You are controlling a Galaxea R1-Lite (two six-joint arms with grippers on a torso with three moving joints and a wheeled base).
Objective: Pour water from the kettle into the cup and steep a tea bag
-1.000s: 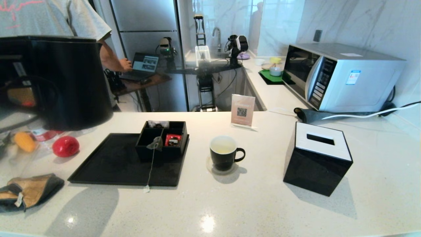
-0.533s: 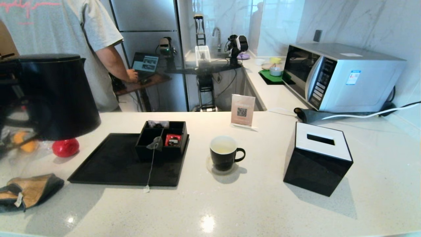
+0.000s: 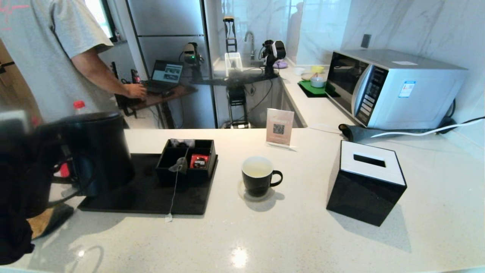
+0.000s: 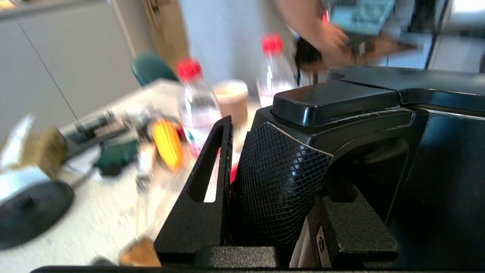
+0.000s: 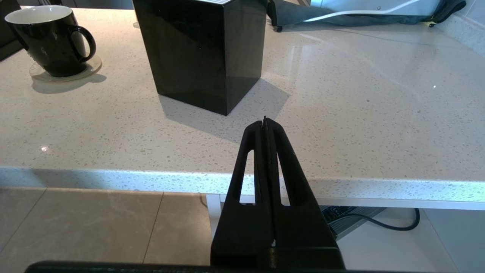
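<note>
On the pale table (image 3: 303, 235), I am setting the kettle (image 3: 99, 151) down left of the cup (image 3: 259, 178). My left gripper (image 4: 265, 212) is clamping its handle; next, releasing cleanly. The right gripper (image 5: 265, 125) is hanging pressed together.

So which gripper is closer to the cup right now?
Hard to call, neither is at the cup. The left gripper, shut on the kettle handle, is beyond the tray on the cup's left. The right gripper hangs shut off the counter's front edge.

head overlooks counter, wrists close, cup (image 3: 258, 175) shared
</note>
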